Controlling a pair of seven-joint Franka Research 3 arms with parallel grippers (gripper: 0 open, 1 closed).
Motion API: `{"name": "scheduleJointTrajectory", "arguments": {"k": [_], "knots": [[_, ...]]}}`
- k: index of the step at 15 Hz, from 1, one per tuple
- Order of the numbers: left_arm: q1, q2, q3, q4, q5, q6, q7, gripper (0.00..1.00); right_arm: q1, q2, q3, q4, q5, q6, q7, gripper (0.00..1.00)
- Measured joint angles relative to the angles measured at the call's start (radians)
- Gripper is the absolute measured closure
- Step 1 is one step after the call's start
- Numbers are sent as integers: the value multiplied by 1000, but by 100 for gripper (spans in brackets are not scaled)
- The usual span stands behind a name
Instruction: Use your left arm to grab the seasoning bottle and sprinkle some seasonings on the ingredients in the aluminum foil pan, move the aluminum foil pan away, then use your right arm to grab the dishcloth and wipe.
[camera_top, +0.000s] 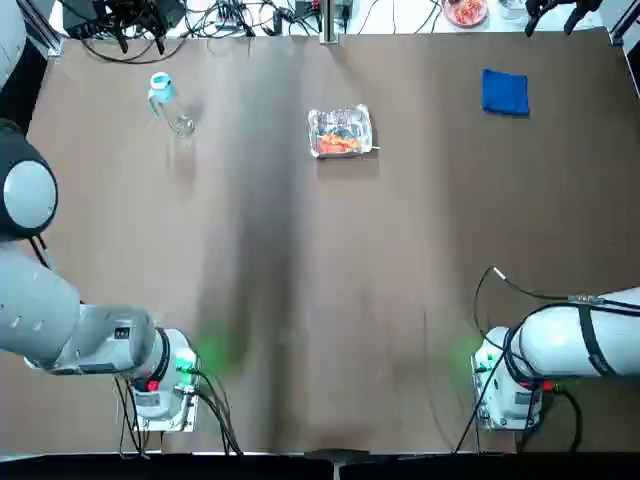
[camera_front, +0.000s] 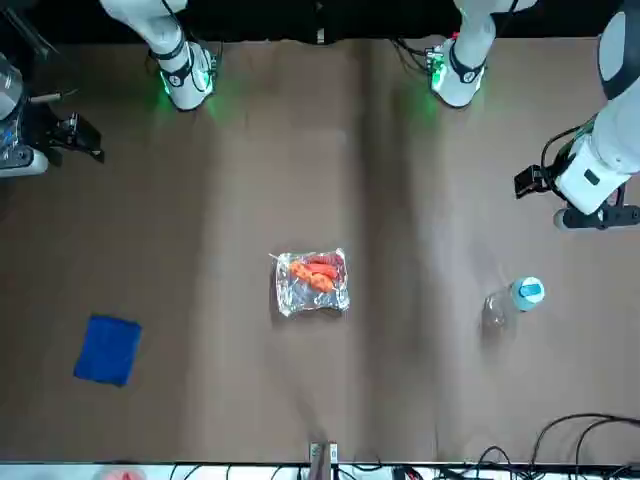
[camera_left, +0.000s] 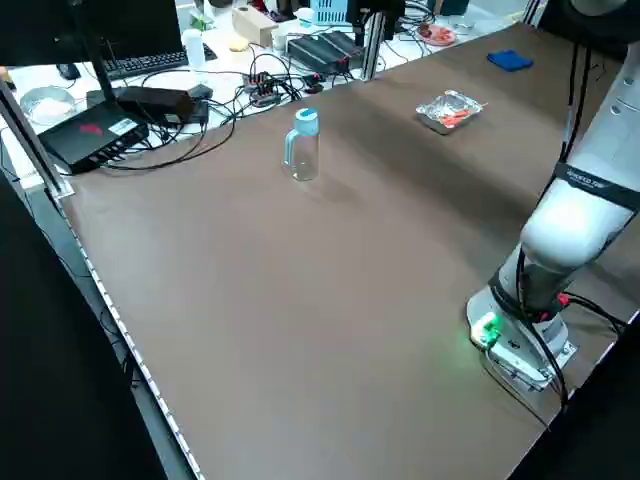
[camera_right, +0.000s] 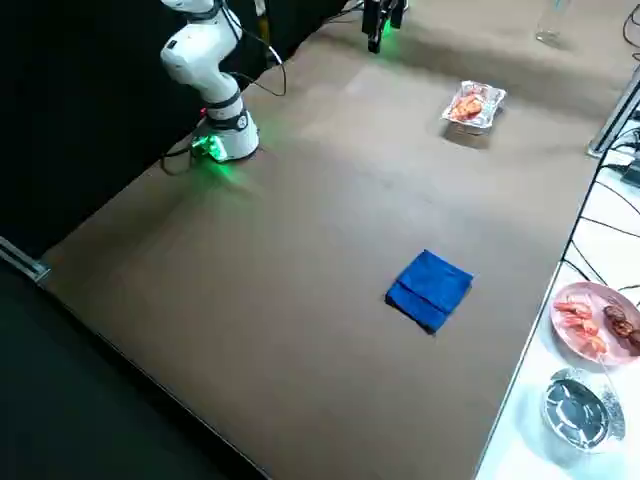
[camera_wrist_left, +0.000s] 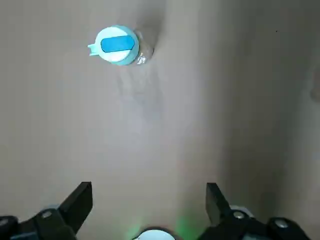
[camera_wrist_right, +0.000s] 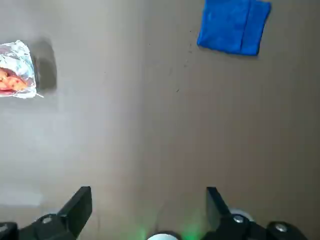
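Brown tabletop (camera_top: 400, 300) runs out in front of me, smooth and flat. On the near left, my left gripper (camera_wrist_left: 149, 185) hangs over it, fingers wide apart with nothing in them. On the near right, my right gripper (camera_wrist_right: 149, 189) is open and empty too.

Farther out, near the middle, sits the foil pan (camera_top: 342, 133) with the orange food (camera_front: 315, 276) in it. Its thin sides could crumple if I pinch hard, and a bump could spill the food.

The seasoning bottle (camera_left: 304, 146) stands upright at the far left. It is tall and slim, so one off-center finger could knock it over. If I reach too far, I might catch the messy cables (camera_left: 235, 100) past it.

At the far right, the blue cloth (camera_right: 430, 288) lies flat. Coming in too high, I could miss it; too low, I could scrape the table.
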Motion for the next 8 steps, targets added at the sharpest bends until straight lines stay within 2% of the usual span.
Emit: {"name": "scheduleJointTrajectory", "arguments": {"k": [8], "knots": [[9, 12, 1, -1, 0, 0, -15, 0, 1, 0, 3, 0, 0, -7, 0, 0]]}}
